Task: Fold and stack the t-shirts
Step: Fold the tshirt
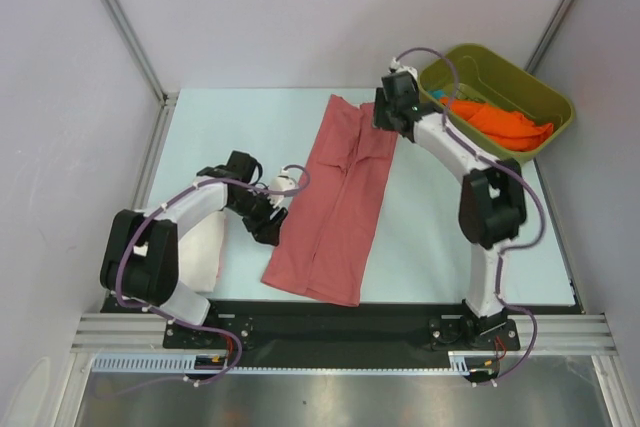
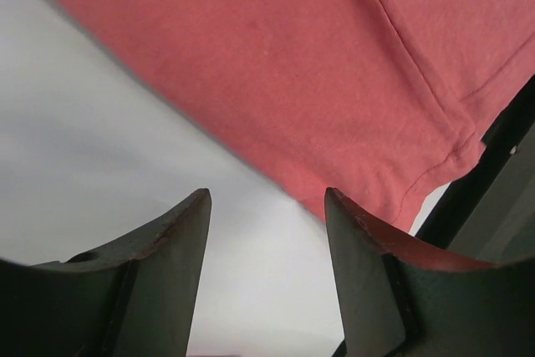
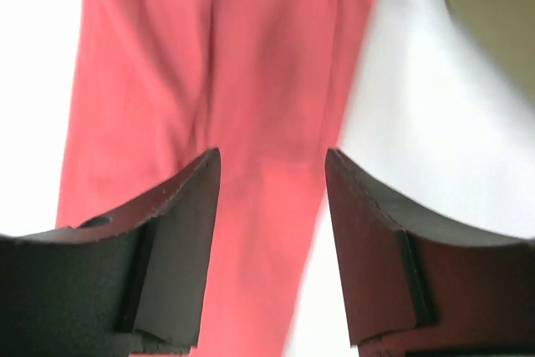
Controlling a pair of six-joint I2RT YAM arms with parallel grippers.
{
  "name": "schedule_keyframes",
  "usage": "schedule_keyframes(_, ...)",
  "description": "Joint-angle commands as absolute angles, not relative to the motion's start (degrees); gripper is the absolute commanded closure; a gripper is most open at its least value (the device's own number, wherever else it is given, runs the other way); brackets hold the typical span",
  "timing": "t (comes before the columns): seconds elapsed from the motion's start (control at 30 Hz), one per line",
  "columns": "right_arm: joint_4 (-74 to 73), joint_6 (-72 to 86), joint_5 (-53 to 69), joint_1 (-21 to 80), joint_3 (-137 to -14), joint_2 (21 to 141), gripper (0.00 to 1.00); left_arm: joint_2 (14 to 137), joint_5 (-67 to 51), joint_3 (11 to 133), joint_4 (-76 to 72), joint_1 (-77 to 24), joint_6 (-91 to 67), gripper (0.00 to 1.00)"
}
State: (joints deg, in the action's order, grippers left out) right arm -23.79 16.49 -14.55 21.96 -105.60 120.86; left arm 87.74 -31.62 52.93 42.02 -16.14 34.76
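Both my claws are wide and empty by the long salmon-red cloth t-shirt (image 1: 335, 197).

The red shirt lies flat on the pale tabletop (image 1: 210, 127), folded into a long strip that runs from the near edge to the far side. My left claw (image 2: 266, 198) sits low at the strip's left side, near its close end. Its fingers (image 2: 167, 273) are spread, with bare tabletop between them and the shirt's edge just ahead. My right claw (image 3: 272, 155) hangs over the far end of the strip, spread wide and holding nothing. A bright orange cloth shirt (image 1: 500, 122) is bunched up in the olive-green plastic bin (image 1: 490, 72) at the far right. A bit of teal cloth (image 1: 440, 99) peeks out beside it. A white cloth shirt (image 1: 200, 252) lies by my left arm's base, partly under the arm.
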Motion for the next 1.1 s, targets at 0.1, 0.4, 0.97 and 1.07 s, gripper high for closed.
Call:
schedule_keyframes(0.1,-24.7,27.6,-11.5,25.2,-76.0,102.5,0.43,81.7,-30.9,51.2,48.7,-19.1,51.9,0.38)
schedule_keyframes(0.4,-19.3,35.4,-6.0,30.1,-62.1,100.5,0.49,69.3,-27.5,46.2,56.8,-21.4,73.0,0.36)
schedule_keyframes(0.97,-17.4,26.9,-1.8,19.2,-57.4,99.9,1.00,60.6,-23.6,33.9,43.4,-35.4,77.4,0.32)
schedule_keyframes(1.07,-18.0,24.7,-3.0,16.7,-57.3,99.7,1.00,61.1,-23.0,33.3,41.7,-36.8,80.3,0.31)
